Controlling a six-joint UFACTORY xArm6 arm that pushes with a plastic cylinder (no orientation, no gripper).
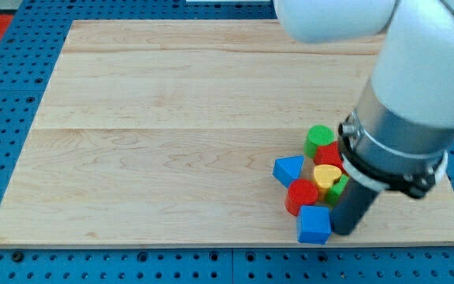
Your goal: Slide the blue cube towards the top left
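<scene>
Inspection of the one camera view. The arm (416, 71) enters from the view's top right: a large white housing, then a grey collar with a dark ring, then the straight dark rod. My tip (345, 232) stands on the wooden board (172, 118) near its lower right corner. There is no claw on this rig — the rod has no jaws, so nothing opens or shuts and nothing is held; it can only bear against a block's side.

Task item: the blue cube (314, 225) lies immediately to the view's left of my tip, apparently touching the rod's side, though the contact line itself is too fine to confirm. It is the lowest block of the cluster.

Other blocks, placed from my tip:
- red cylinder (301, 195) — up and to the view's left, just above the blue cube and close against it
- blue triangular block (288, 169) — further up and left, the leftmost of the group
- yellow block (327, 174), heart-shaped — directly above my tip, partly behind the rod
- a green block (338, 189) — a sliver showing beside the rod, shape not readable
- a red block (329, 154) — above the yellow one, partly hidden by the collar
- green cylinder (318, 138) — topmost of the group

All seven sit packed together. The board rests on a blue perforated table (14, 102)
</scene>
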